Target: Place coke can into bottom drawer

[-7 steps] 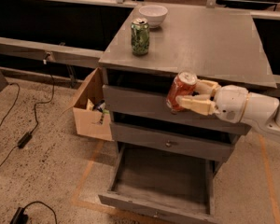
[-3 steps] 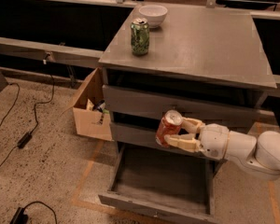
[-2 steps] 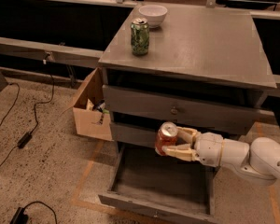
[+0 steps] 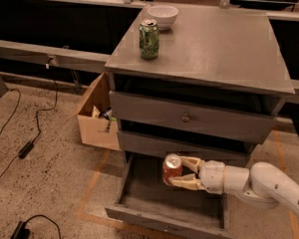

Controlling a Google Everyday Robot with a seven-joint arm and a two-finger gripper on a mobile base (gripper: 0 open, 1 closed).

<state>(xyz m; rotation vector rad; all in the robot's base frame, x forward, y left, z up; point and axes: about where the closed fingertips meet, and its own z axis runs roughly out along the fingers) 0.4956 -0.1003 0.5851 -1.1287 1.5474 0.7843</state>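
I note the coke can (image 4: 172, 169): glossy red aluminium, silver top, clasped by the gripper (image 4: 177, 171) at lower centre of frame, its fingers (image 4: 189, 184) matt tan, arm shell (image 4: 269, 180) smooth white. The bottom drawer (image 4: 159, 218) and cabinet top (image 4: 214, 49): dull grey metal. The box (image 4: 92, 128), left: plain brown cardboard. The floor (image 4: 50, 183): rough, speckled.

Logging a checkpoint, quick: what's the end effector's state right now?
The end effector: closed, holding the coke can, just above the open bottom drawer.
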